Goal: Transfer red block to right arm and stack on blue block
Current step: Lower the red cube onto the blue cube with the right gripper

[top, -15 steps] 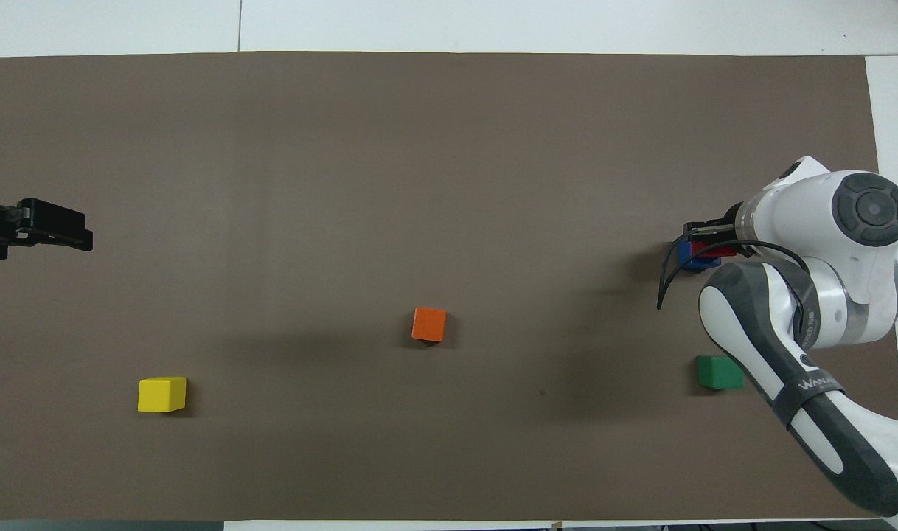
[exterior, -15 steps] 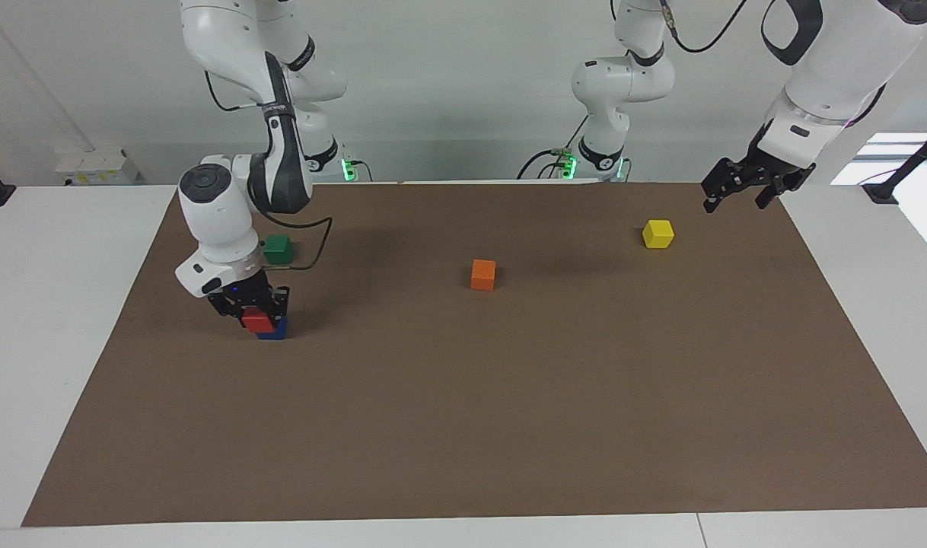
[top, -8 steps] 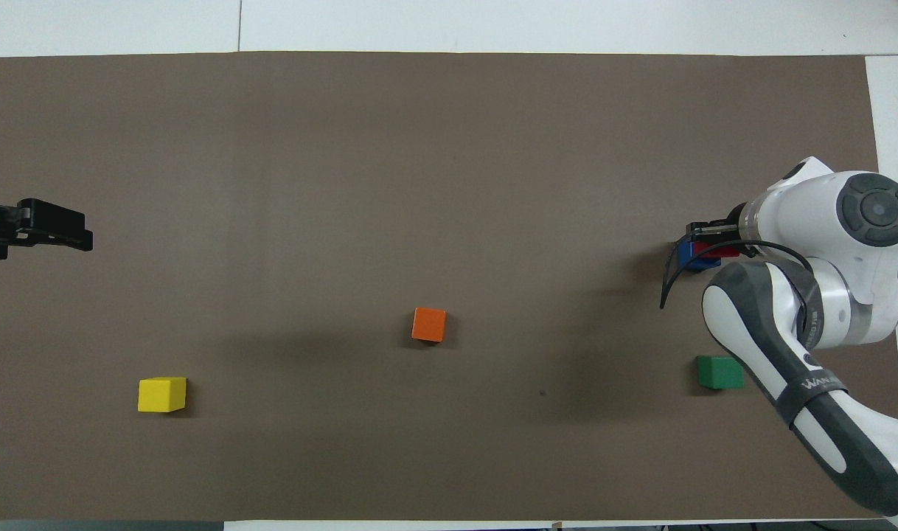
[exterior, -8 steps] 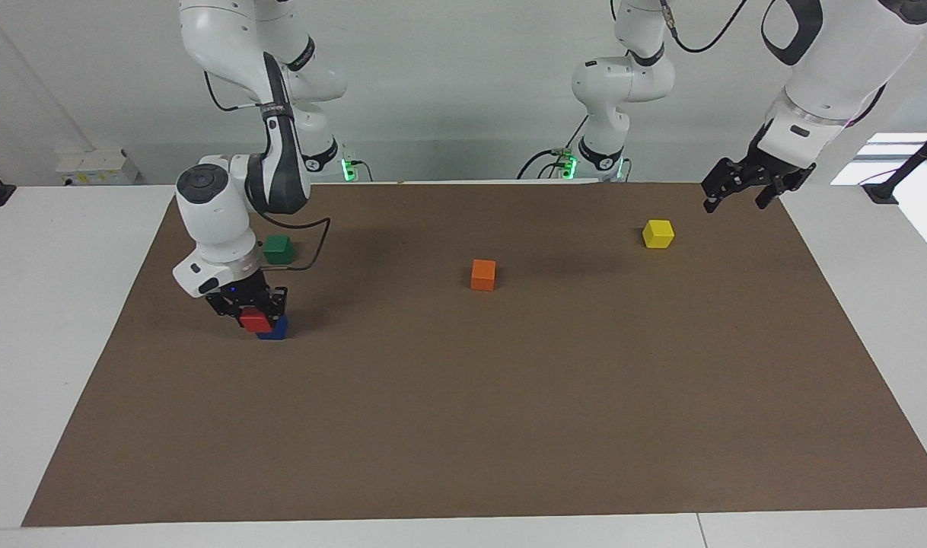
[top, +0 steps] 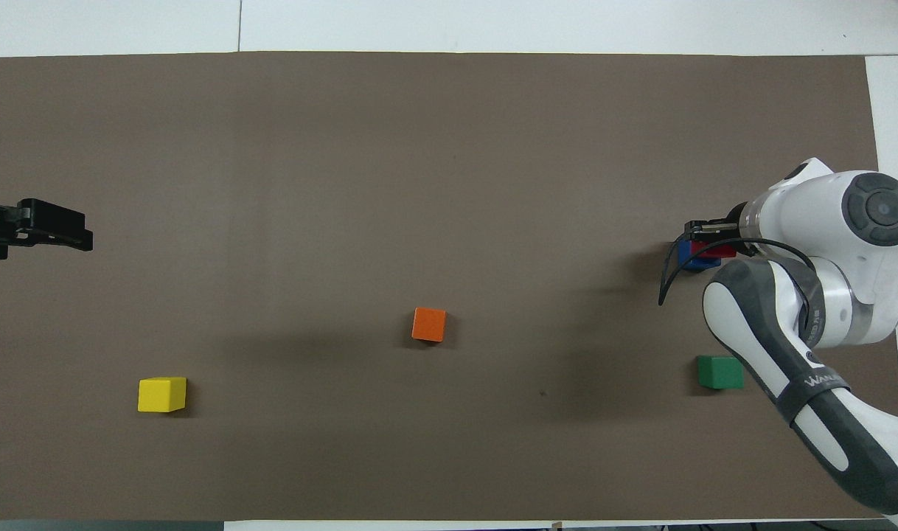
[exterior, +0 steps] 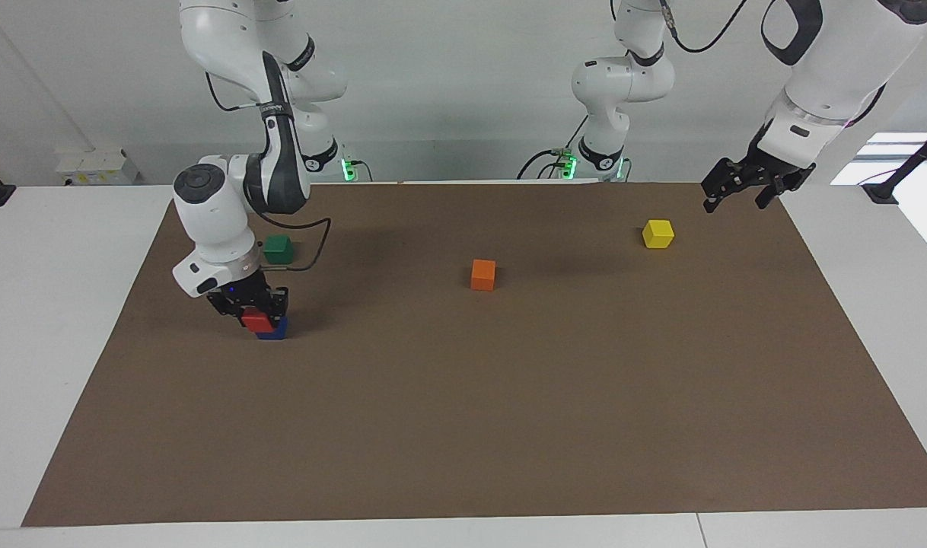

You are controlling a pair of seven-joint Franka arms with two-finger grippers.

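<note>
- Your right gripper [exterior: 255, 313] is around the red block [exterior: 256, 322], which sits on the blue block [exterior: 275, 331] at the right arm's end of the mat [exterior: 509, 396], offset toward one side.
- Your left gripper [exterior: 740, 189] hangs over the mat's edge near the yellow block [exterior: 657, 234], fingers spread, holding nothing.
- The green block [exterior: 278, 249] lies nearer the robots than the stack.

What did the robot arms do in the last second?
The right gripper opened a little, and the red block stayed on the blue block. The left gripper waits over the mat's edge; the other blocks stayed put.
</note>
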